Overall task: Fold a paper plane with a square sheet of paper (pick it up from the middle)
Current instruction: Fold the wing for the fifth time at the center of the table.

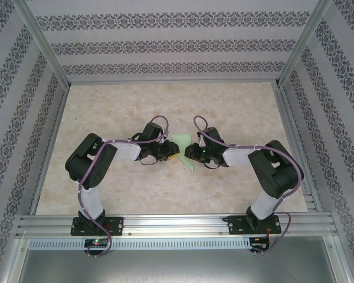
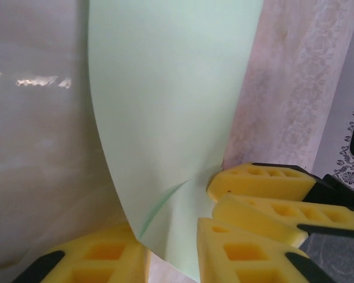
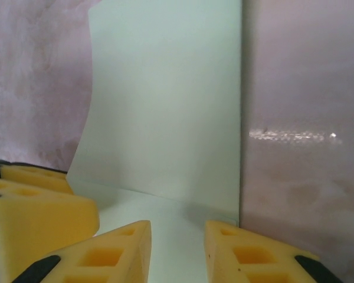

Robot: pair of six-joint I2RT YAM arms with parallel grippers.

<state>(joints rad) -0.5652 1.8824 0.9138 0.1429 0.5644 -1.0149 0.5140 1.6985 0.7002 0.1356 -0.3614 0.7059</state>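
No text, label, brand, number or sign can be read anywhere; only a repeated ornamental pattern is seen on the walls point(image 1: 165, 44)

Pale green paper point(image 1: 182, 150) against a beige marbled table point(image 1: 165, 100).
Yellow claw pads point(image 2: 236, 250), black-and-white arms point(image 1: 91, 171), grey floral-striped walls point(image 1: 165, 47).
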